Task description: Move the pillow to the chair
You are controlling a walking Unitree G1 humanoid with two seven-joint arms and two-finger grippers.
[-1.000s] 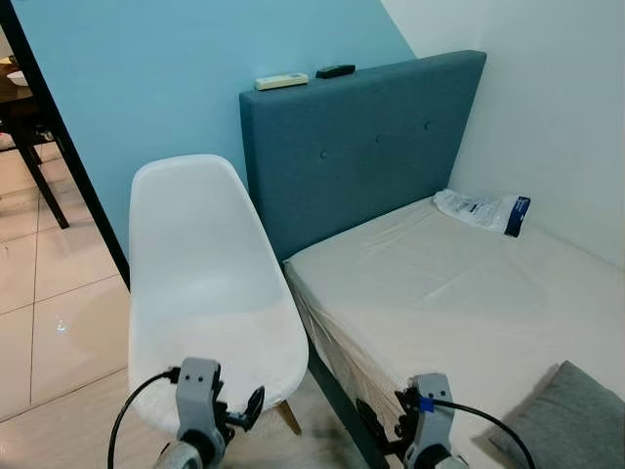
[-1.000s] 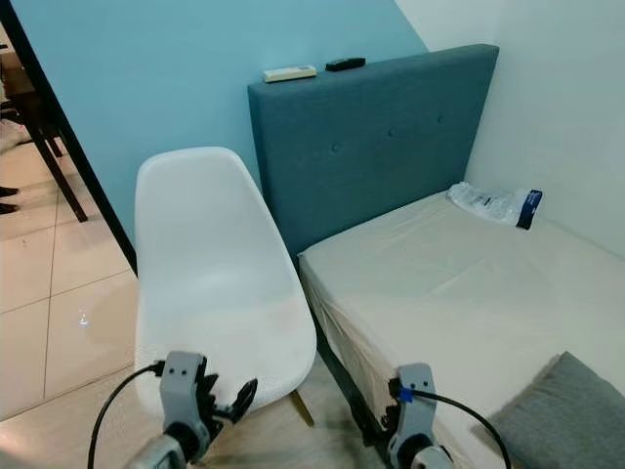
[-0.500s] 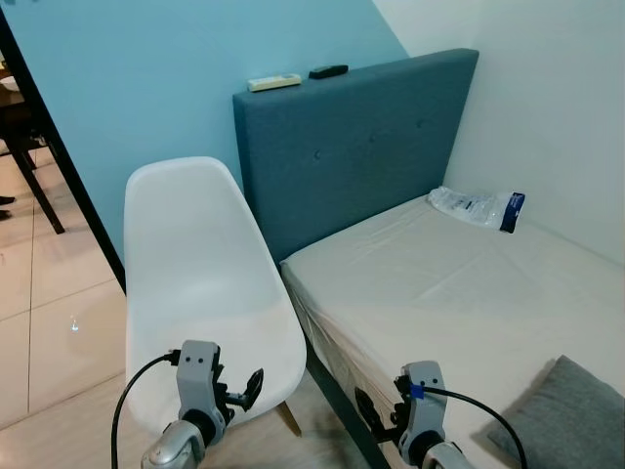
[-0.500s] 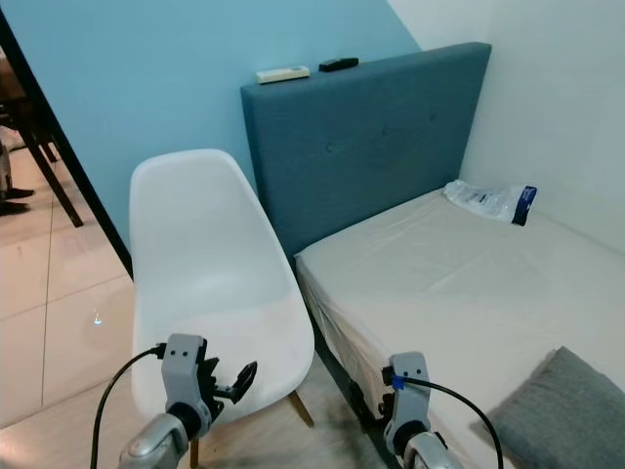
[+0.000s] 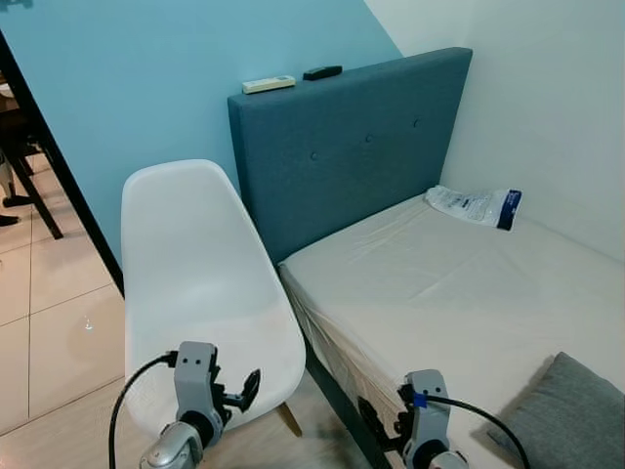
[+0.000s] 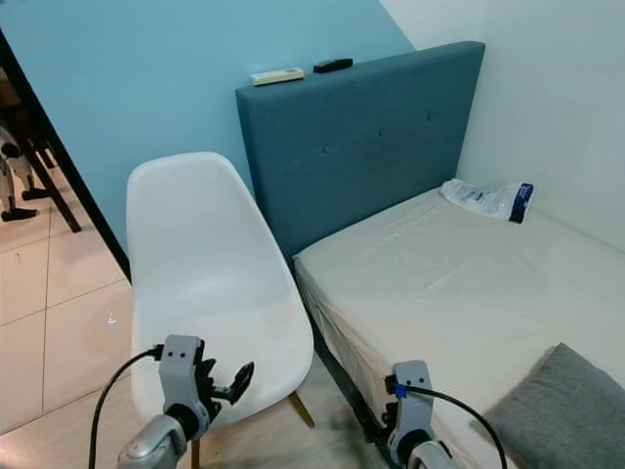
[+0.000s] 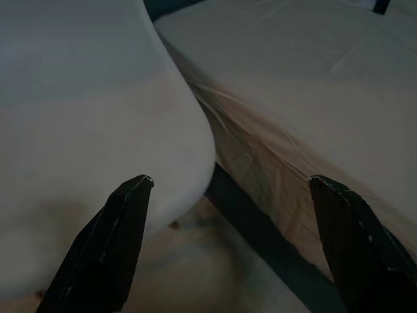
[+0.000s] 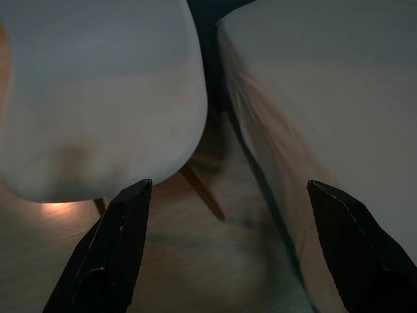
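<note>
Head views: white moulded plastic chair (image 5: pixel 200 283) stands beside the bed with the cream sheet (image 5: pixel 469 293), its back near the teal upholstered headboard (image 5: pixel 342 147). Grey fabric pillow (image 5: pixel 571 415) lies on the bed's near right corner, well apart from the chair. Clear plastic packet with dark end (image 5: pixel 474 206) sits by the far wall. 2 remotes, 1 cream (image 5: pixel 269 84) and 1 black (image 5: pixel 322 71), rest on the headboard top. Left gripper (image 5: pixel 244 391) hangs in front of the chair seat; right gripper (image 6: pixel 386 425) is low by the bed edge.

Left wrist: fingers (image 7: pixel 111 241) spread wide, nothing between them, chair seat and bed edge below.

Right wrist: fingers (image 8: pixel 111 254) spread, empty, above the floor gap between chair and bed.
</note>
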